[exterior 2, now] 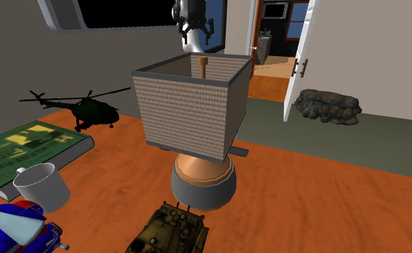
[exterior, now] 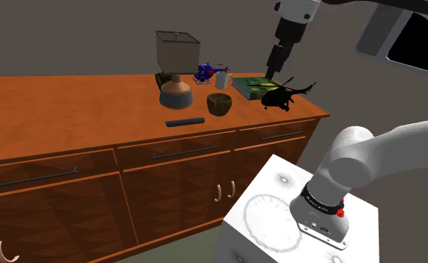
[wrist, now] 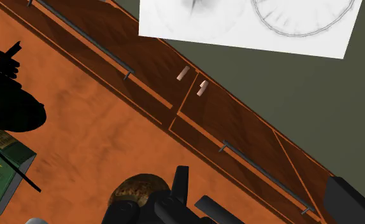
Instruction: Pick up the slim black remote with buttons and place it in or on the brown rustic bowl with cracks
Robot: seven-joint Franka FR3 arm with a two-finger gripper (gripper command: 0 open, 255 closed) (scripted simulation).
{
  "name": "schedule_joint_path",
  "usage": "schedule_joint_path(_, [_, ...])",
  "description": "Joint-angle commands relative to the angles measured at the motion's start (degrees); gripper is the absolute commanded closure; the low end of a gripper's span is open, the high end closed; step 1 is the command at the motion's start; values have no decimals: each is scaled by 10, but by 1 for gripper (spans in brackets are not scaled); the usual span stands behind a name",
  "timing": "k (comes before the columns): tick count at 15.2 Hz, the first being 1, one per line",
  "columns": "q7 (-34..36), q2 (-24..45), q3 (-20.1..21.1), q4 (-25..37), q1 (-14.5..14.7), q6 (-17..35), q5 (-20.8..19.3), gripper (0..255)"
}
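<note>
The remote [exterior: 185, 121] lies flat on the table [exterior: 70, 112], close to the front edge, with nothing touching it. In the shoulder view its long axis runs roughly 9-to-3, parallel to that edge. The bowl [exterior: 219, 104] stands near the remote at 2 o'clock, apart from it. The lamp [exterior: 176, 67] stands behind the remote at 12 o'clock.

The jaws are spread and hold nothing. They hang high over the table end, near the book [exterior: 253, 87] and the helicopter [exterior: 283, 96]. In the shoulder view the remote lies at 8 o'clock from the jaws, well apart and well below. The bowl sits between them, close to the same line.

Only one arm [exterior: 354, 161] serves the table, so there is no choice of arm to make.

Step in hand, as judged: the approach, with the grasp not yet begun. The coming move calls for travel toward 8 o'clock past the bowl, then descent. The wrist should turn so the jaws close across the remote's narrow width, at 12 and 6. The remote is thin, so the jaws must come almost to the tabletop. The bowl and the lamp stand close to the path.
</note>
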Motion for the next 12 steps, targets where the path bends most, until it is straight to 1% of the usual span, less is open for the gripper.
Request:
schedule_joint_path(1, [0, 0, 0, 0, 0, 0, 0, 0])
schedule_joint_path(6, [-80, 83, -36, -4, 19, 76, -10, 0])
schedule_joint_path(12, [-176, 200, -70, 19, 41, 156, -9, 0])
